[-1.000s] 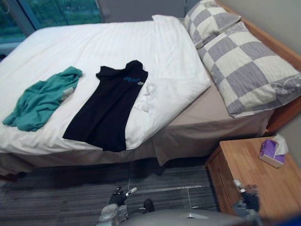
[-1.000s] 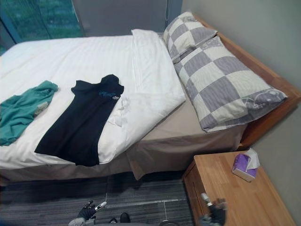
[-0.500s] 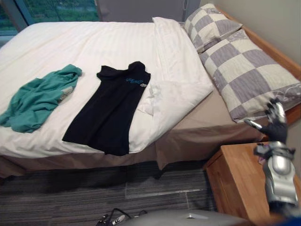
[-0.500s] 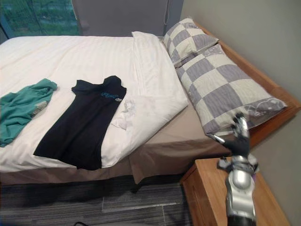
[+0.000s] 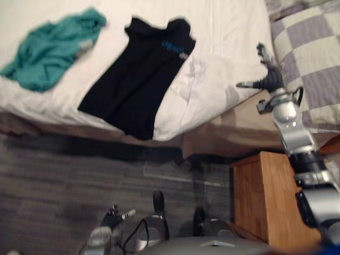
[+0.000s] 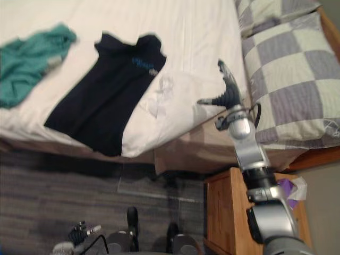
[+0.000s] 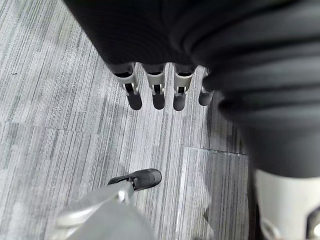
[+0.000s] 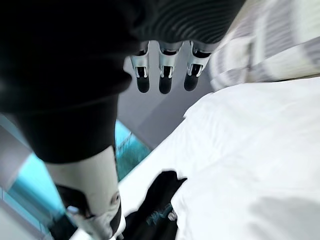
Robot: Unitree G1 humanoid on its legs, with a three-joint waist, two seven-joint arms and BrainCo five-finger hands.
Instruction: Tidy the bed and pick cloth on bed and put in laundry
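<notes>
Two garments for collection, both on the white duvet (image 5: 228, 32): teal cloth (image 5: 53, 48), crumpled, toward the robot's left; black shirt (image 5: 141, 79), laid flat just beside it without touching, hem near the mattress edge; next to the shirt, duvet corner (image 5: 204, 98) turned back, exposing the beige sheet (image 5: 239, 125) short of the checked pillows (image 5: 313, 58); right hand (image 6: 228, 93) raised above that turned-back corner, fingers straight, thumb spread wide, nothing held, apparently clear of the bedding; left hand (image 7: 158, 95) low over the grey carpet (image 7: 60, 100), fingers straight and relaxed, nothing held; wooden nightstand (image 5: 260, 196) below the right arm, purple tissue box (image 6: 292, 191) on top.

Step in hand, as judged: approach to the bed; neither tidying nor pickup begun. Next move, as judged: lower the right hand onto the folded corner; close fingers and thumb on the fabric; draw toward the pillows to cover the sheet; alternatively, shift left to the shirt and gather a fold before lifting; avoid snagging loose cloth on the mattress edge.
</notes>
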